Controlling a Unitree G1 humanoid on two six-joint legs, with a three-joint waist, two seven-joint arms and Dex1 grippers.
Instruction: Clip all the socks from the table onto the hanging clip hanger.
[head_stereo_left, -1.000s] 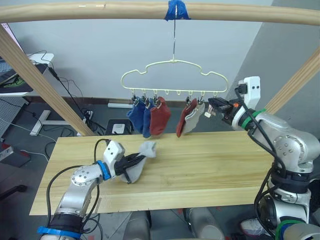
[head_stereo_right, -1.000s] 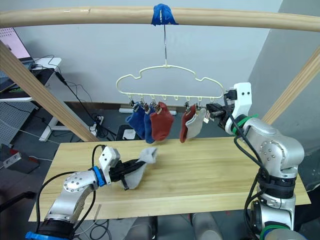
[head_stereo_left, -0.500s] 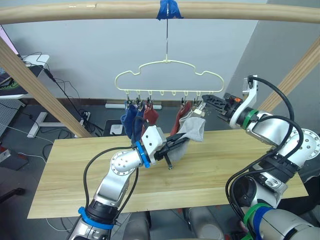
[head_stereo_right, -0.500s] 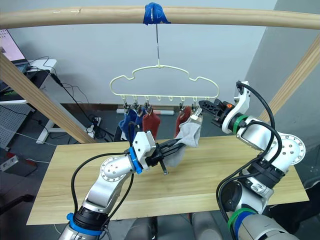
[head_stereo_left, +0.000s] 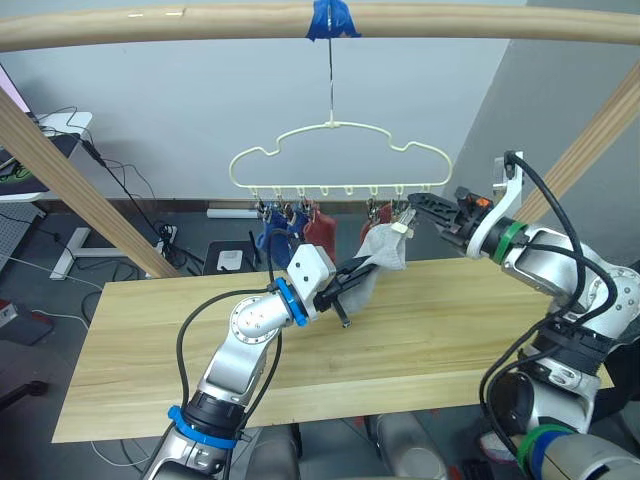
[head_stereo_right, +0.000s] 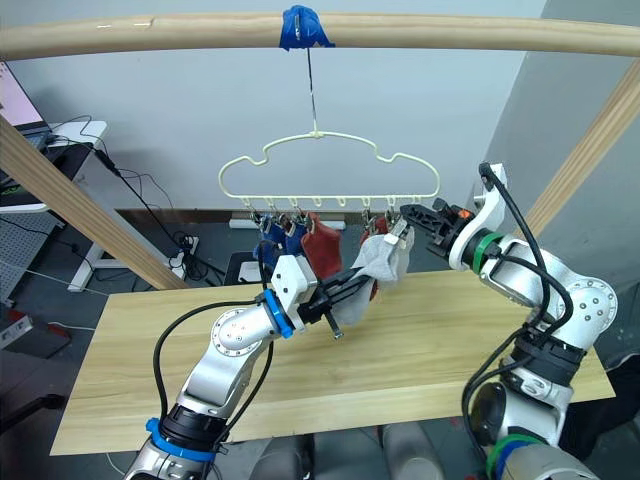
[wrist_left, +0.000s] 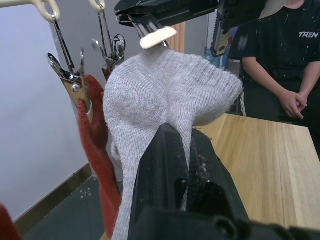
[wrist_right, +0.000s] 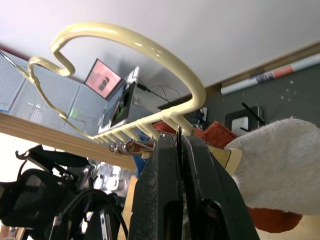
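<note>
Left claw is pinching a light grey sock, fingers closed tight on the knit, and holding it raised above the bench at the right end of the clip hanger. Sock's upper edge is sitting just under the right claw, touching or nearly touching the cream-tipped clip there per the left wrist view. Most of the sock is draping down in front of the left claw's fingers.

Going left to right along the hanger: two blue socks are hanging from the left clips, a rust red sock next to them, then a second rust red sock partly hidden behind the grey one. Hanger is hanging by its hook from the wooden pole at the blue tape.

Right claw is sitting at the far right end of the hanger, fingers pressed nearly together around a thin metal clip wire; grey sock is lying just beside it.

A person in a black shirt is standing behind the bench, hands clasped.
</note>
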